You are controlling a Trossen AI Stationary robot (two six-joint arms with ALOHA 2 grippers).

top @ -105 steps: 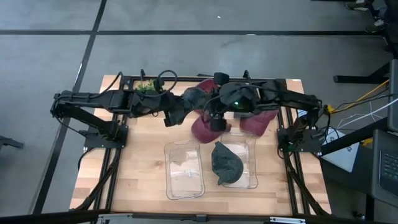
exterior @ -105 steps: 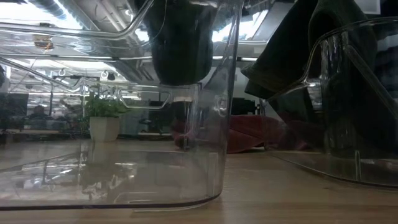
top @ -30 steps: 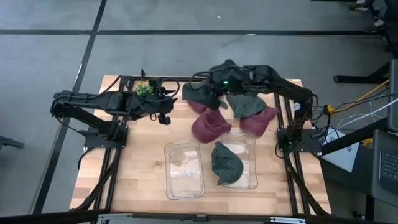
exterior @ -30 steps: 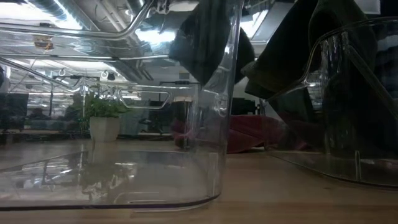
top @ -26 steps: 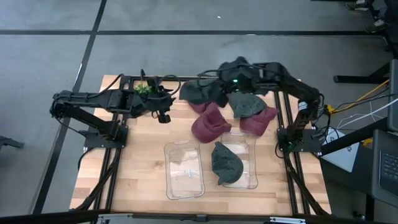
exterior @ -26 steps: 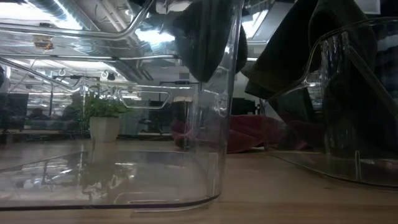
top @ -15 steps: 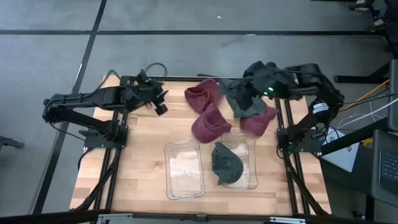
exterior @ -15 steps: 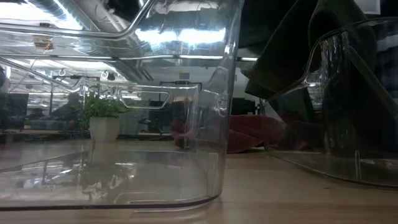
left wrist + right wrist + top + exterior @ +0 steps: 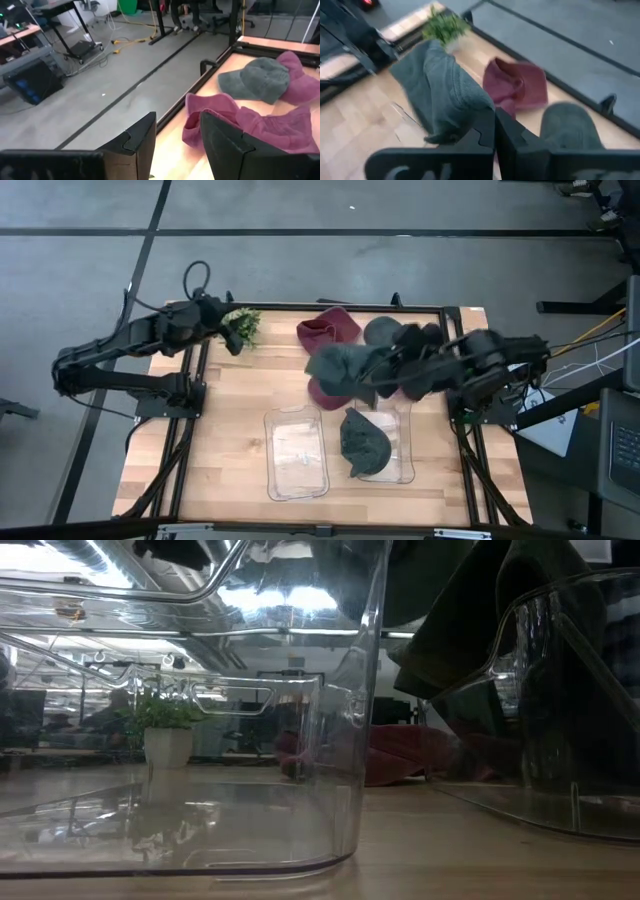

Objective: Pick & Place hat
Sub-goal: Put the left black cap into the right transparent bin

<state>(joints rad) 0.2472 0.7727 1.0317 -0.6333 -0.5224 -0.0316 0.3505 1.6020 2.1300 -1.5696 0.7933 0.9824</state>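
A dark grey-green hat (image 9: 336, 368) hangs above the table's middle from my right gripper (image 9: 386, 370), which is shut on it; the right wrist view shows that hat (image 9: 440, 92) beside the shut fingers. Below it, a maroon hat (image 9: 318, 393) lies on the wood. Another maroon hat (image 9: 328, 330) and a grey cap (image 9: 381, 330) lie at the far edge. My left gripper (image 9: 222, 328) is open over the far left corner, beside a small plant (image 9: 243, 325), with nothing between its fingers (image 9: 145, 137). My right gripper pinches an edge of the dark grey-green hat (image 9: 479, 111) between its two fingers. The fingers come slanting down from the table's right. The hat is bunched and droops beyond and below the fingertips, lifted clear of the table and the hats under it.
Two clear bins stand near the front: the left bin (image 9: 297, 452) shows nothing in it, and the right bin (image 9: 404, 448) holds a dark hat (image 9: 362, 442). A black frame (image 9: 190, 380) runs along the table's sides.
My right gripper has swung with the dark hat from the far right toward the table's middle and near edge; the hat stays lifted and now hangs over the maroon hat. My left gripper has drawn back toward the far left corner, beside the plant.
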